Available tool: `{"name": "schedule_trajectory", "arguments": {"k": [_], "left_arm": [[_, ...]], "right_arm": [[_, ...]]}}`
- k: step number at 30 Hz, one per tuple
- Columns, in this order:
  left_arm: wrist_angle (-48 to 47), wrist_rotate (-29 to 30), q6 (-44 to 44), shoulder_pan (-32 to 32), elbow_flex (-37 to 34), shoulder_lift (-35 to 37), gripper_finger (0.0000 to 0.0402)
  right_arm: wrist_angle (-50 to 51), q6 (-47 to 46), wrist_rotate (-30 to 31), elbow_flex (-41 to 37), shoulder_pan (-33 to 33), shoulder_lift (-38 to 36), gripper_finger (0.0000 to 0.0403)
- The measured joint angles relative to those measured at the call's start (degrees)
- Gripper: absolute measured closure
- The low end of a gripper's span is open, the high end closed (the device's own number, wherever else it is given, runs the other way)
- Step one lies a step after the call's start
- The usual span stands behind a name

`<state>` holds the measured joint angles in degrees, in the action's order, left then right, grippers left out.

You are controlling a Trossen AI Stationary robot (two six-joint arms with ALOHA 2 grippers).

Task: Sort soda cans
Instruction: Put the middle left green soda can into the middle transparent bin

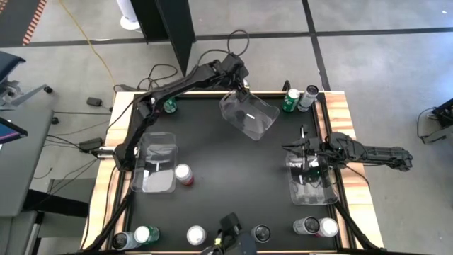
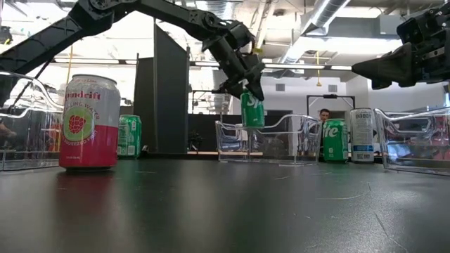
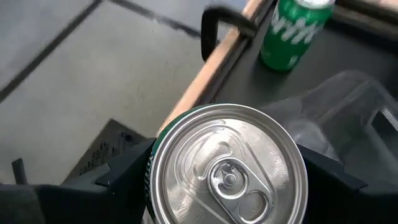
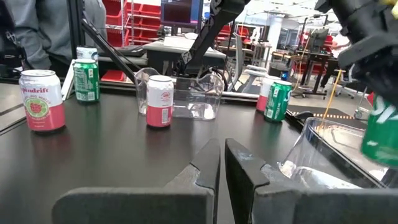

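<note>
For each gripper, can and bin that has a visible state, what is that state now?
Left gripper: shut on green can, raised.
Green can: held upright in the air over the middle bin.
Middle bin: tilted on the table.
Right gripper: shut, holds nothing.
Pink can: upright on the table.

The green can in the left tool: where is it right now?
The green can hangs clamped in the left tool, lifted above the clear bin at the table's far edge, left of the two cans in the far right corner.
</note>
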<state>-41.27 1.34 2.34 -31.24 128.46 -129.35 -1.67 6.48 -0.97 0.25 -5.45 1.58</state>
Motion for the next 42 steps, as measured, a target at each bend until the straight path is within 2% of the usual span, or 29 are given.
{"name": "schedule_trajectory", "arguments": {"k": [14, 30, 42], "left_arm": [[0.1, 0.5, -0.8, -1.3, -0.2, -6.2, 0.0099], [-0.5, 1.2, -0.9, -1.4, -0.1, -6.9, 0.0099], [-0.4, 1.2, -0.9, -1.4, -0.1, -6.9, 0.0081]], "right_arm": [[0.1, 0.0, 0.0, 0.0, 0.0, -0.1, 0.0358], [0.1, 0.0, 0.0, 0.0, 0.0, -0.1, 0.0358], [0.1, 0.0, 0.0, 0.0, 0.0, -0.1, 0.0358]]}}
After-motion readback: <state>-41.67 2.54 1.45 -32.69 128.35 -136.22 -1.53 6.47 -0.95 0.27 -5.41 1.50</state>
